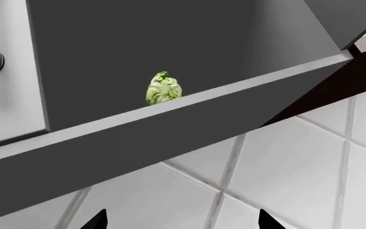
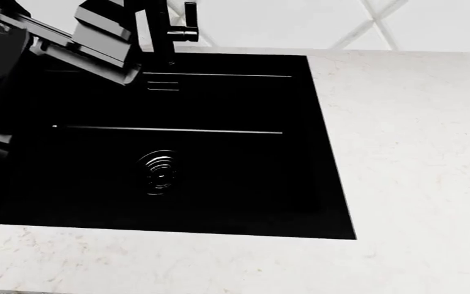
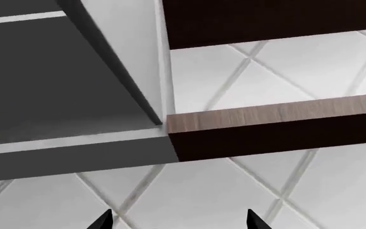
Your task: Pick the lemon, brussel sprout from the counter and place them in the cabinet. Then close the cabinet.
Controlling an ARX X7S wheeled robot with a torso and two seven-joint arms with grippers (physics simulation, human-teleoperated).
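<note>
Sprout's shelved, lemon not in view.
Brussel sprout (image 1: 164, 88) sits inside cabinet (image 1: 138, 43); your left gripper (image 1: 181, 222) & right gripper (image 3: 177, 220) both spread, empty.

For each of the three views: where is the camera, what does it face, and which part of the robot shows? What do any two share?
Head: on the robot's head, looking down at the black sink and counter; a dark arm shows at upper left.
Left wrist: near the left pincer, aimed up at the open cabinet with the sprout on its shelf; only the fingertips show.
Right wrist: near the right pincer, facing the cabinet's side and the tiled wall; only the fingertips show.
Both wrist views share the sprout, shelf and tiles.
</note>
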